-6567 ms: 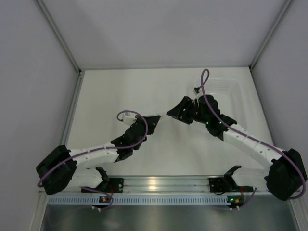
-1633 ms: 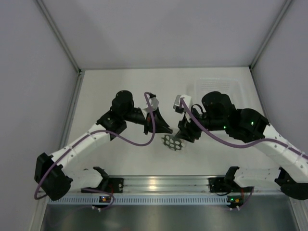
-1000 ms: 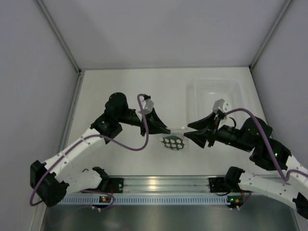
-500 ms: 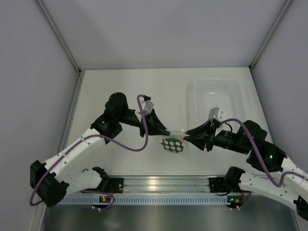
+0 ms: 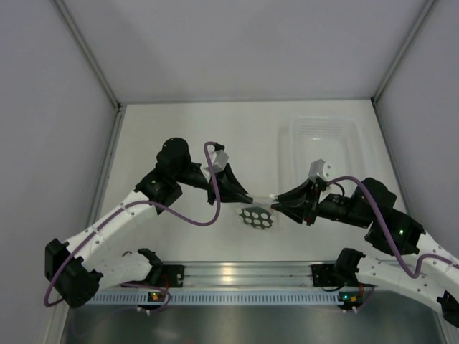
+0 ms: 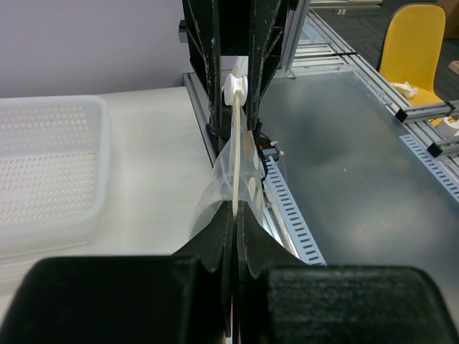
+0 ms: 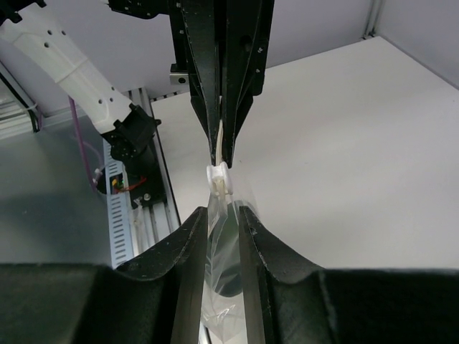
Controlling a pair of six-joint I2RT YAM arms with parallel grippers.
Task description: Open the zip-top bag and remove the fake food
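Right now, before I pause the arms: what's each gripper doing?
Left gripper: closed, holding the zip-top bag by its top edge.
Right gripper: fingers either side of the bag by its slider; cannot tell if they are gripping.

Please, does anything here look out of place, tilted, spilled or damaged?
Nothing stands out. The zip-top bag hangs between the arms, its top edge pinched by the left fingers, the right fingers flanking it. No tear or spill shows.

Robotics lab, aluminium rail (image 5: pixel 244 272), yellow chair (image 6: pixel 419 43)
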